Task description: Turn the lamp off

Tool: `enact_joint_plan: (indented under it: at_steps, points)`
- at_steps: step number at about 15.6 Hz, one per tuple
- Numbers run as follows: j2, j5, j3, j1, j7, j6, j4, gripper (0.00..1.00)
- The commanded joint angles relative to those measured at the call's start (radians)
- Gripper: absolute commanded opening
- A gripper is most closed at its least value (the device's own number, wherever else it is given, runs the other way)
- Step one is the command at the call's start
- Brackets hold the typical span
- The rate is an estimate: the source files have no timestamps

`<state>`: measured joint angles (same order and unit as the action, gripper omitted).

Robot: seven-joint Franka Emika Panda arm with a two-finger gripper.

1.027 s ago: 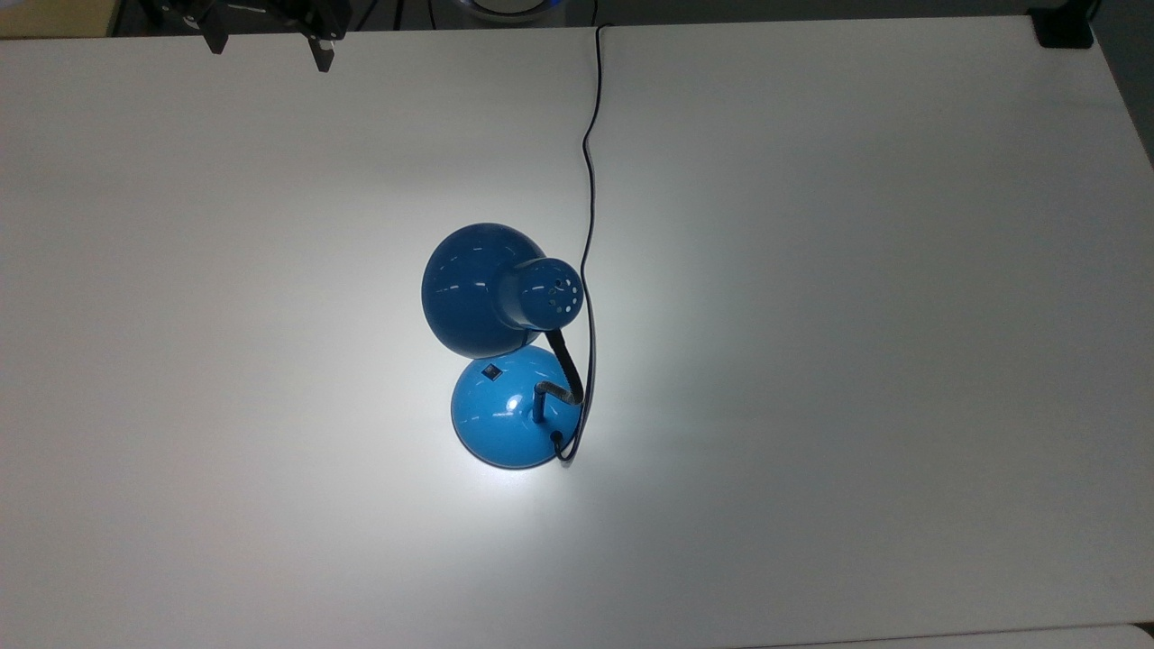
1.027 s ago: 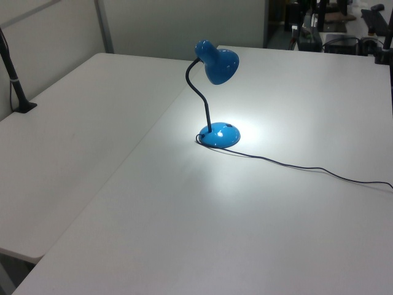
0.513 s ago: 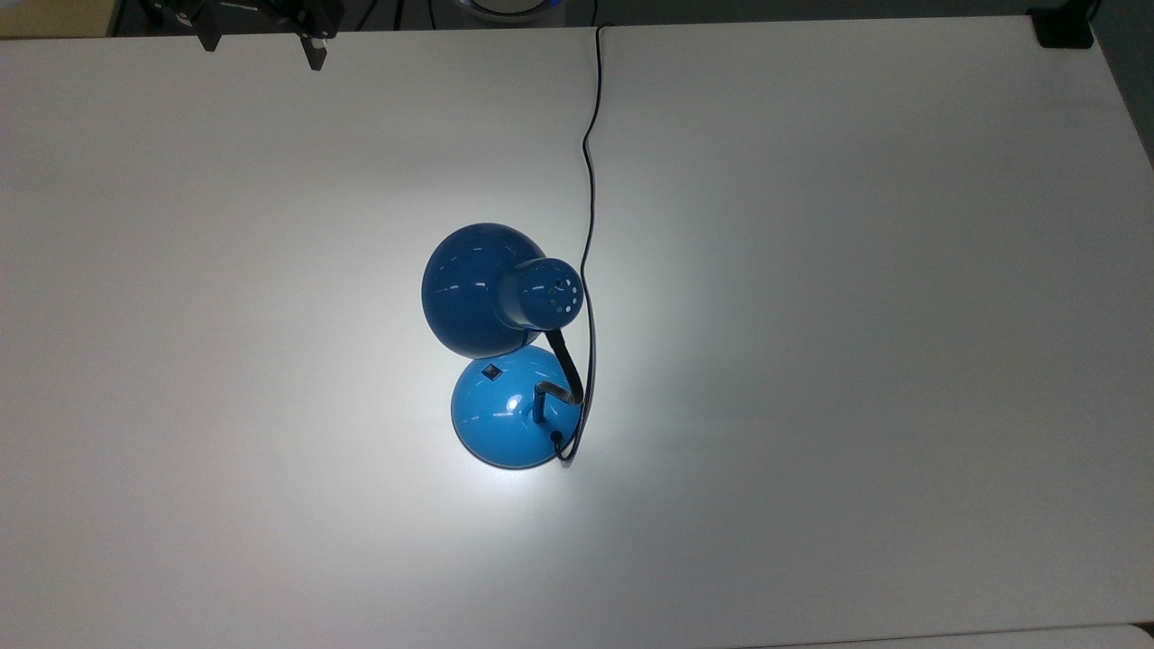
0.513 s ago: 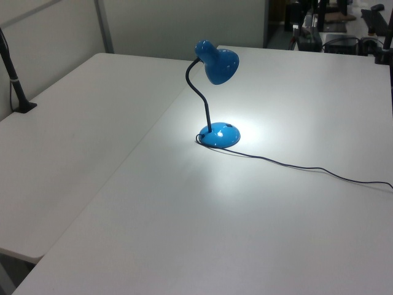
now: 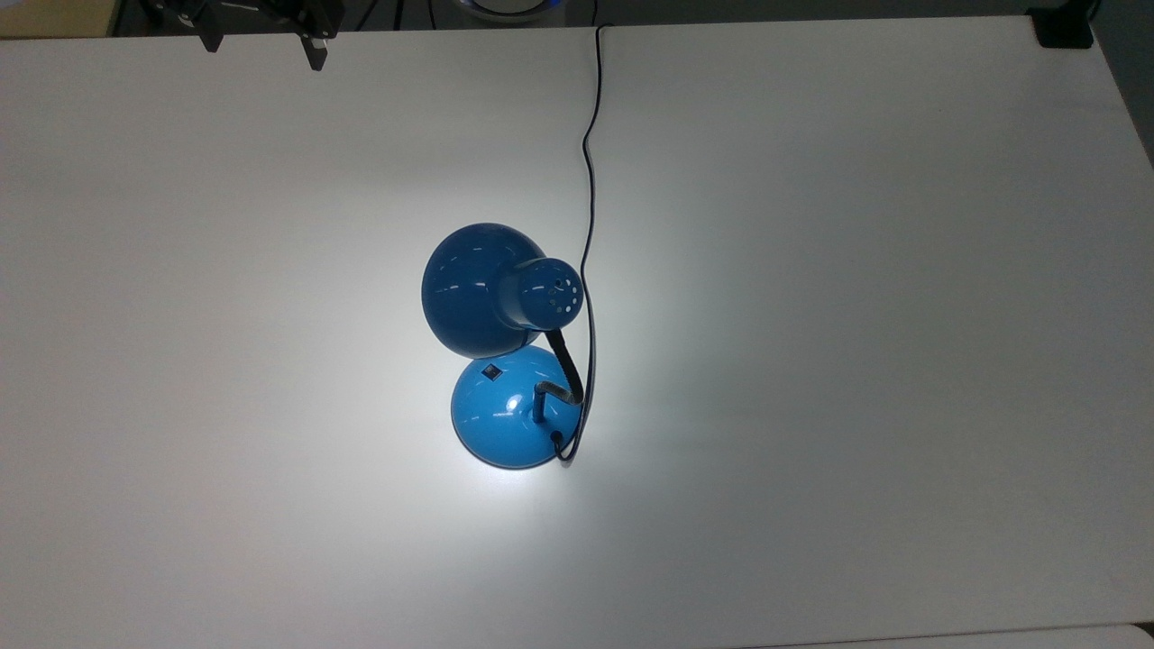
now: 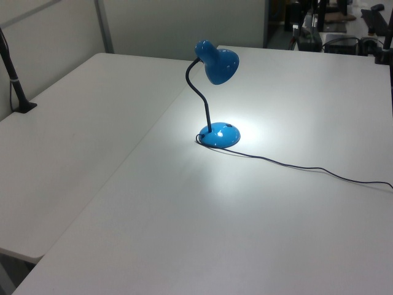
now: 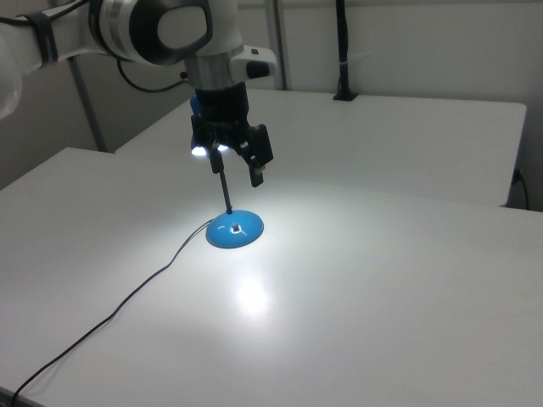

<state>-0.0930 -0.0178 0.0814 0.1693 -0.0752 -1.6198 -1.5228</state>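
The lamp [image 5: 491, 297] is glossy blue and stands mid-table, lit, with a bright pool of light around its round base [image 5: 509, 419]. A small black switch [image 5: 490, 370] sits on the base just below the dome shade. In the left view the shade [image 6: 220, 64] hangs over the base [image 6: 219, 135] on a black gooseneck. My gripper [image 5: 264, 47] is open at the top view's upper left, far from the lamp. In the right view the gripper [image 7: 237, 170] hangs in front of the shade, above the base [image 7: 235, 229].
The lamp's black cord [image 5: 590, 180] runs from the base to the table's far edge in the top view. The white table [image 5: 811, 361] is wide. A black clamp [image 5: 1064, 31] sits on its corner, and a black post [image 6: 15, 80] stands at the left view's left.
The gripper has shifted slightly toward the top view's left edge since a second ago. The lamp stays lit and unmoved.
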Motion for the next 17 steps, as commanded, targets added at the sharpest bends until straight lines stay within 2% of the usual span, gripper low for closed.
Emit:
enact_joint_plan:
  at_steps: [1, 2, 3, 4, 7, 11, 14, 17]
  points:
    - [0.012, 0.025, -0.002, 0.001, -0.012, 0.034, 0.004, 0.52]
    - [0.012, 0.054, 0.0, 0.002, -0.052, 0.031, 0.006, 0.24]
    - [0.012, 0.1, 0.003, 0.013, -0.101, 0.034, 0.007, 0.08]
    - [0.018, 0.137, 0.008, 0.024, -0.132, 0.037, 0.003, 0.01]
    - [0.012, 0.156, 0.001, 0.021, -0.158, 0.015, 0.003, 0.0]
    - [0.001, 0.156, -0.009, -0.01, -0.309, -0.022, -0.022, 0.0]
    - [-0.017, 0.214, -0.009, -0.01, -0.438, -0.025, -0.039, 0.0]
    - [-0.016, 0.254, -0.009, -0.013, -0.556, -0.098, -0.109, 0.0]
